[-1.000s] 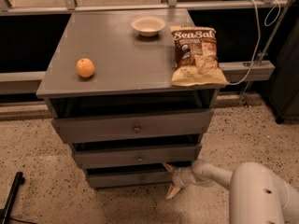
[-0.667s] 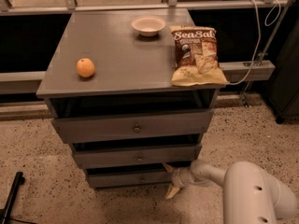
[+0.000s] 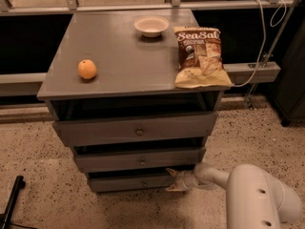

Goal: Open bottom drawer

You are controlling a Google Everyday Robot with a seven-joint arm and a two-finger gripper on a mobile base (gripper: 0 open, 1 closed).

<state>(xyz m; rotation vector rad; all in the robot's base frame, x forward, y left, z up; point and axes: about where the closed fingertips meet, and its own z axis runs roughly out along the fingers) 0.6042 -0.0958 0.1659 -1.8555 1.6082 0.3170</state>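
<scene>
The bottom drawer (image 3: 128, 182) is the lowest and narrowest grey front of the cabinet, with a small round knob (image 3: 145, 183) at its centre. A dark gap shows above its front. My gripper (image 3: 172, 179) is at the drawer's right end, its pale fingers (image 3: 170, 171) spread above and below the front's right edge. The white arm (image 3: 252, 194) reaches in from the lower right.
The grey cabinet top (image 3: 124, 56) carries an orange (image 3: 87, 69), a white bowl (image 3: 151, 26) and a chip bag (image 3: 200, 56). The top drawer (image 3: 138, 130) and middle drawer (image 3: 140, 160) stick out above. A black leg (image 3: 10, 202) stands lower left on speckled floor.
The camera view has not shifted, and the arm shows about where it was. The gripper stays at the bottom drawer's right end.
</scene>
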